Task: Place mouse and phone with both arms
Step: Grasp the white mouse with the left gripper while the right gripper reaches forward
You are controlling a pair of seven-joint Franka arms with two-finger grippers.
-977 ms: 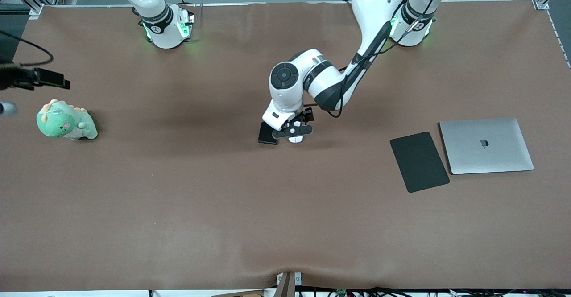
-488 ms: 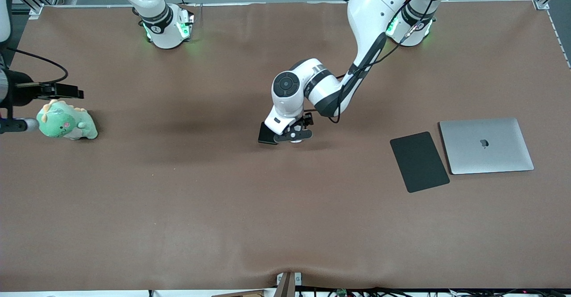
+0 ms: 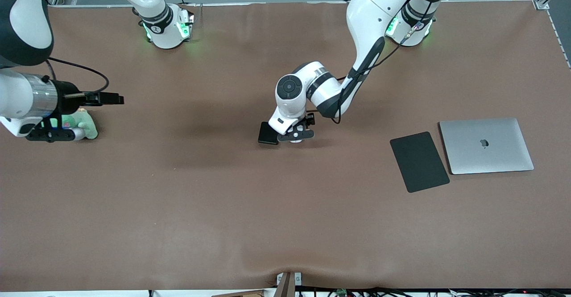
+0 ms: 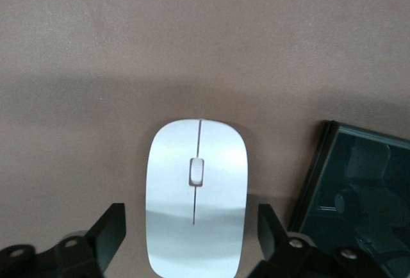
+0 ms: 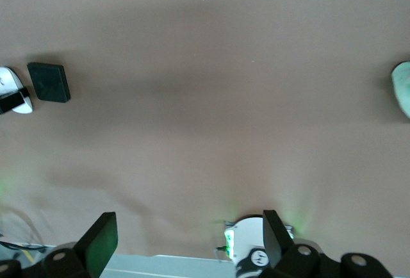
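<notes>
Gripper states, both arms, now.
Left gripper: open, fingers either side of the mouse, not gripping it.
Right gripper: open, holding nothing, over the toy dinosaur at its own end of the table.

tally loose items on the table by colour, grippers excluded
White: 1, the mouse
Black: 2, the phone and the mat
Silver: 1, the laptop
Green: 1, the plush toy, mostly hidden under the right arm
Total: 5
</notes>
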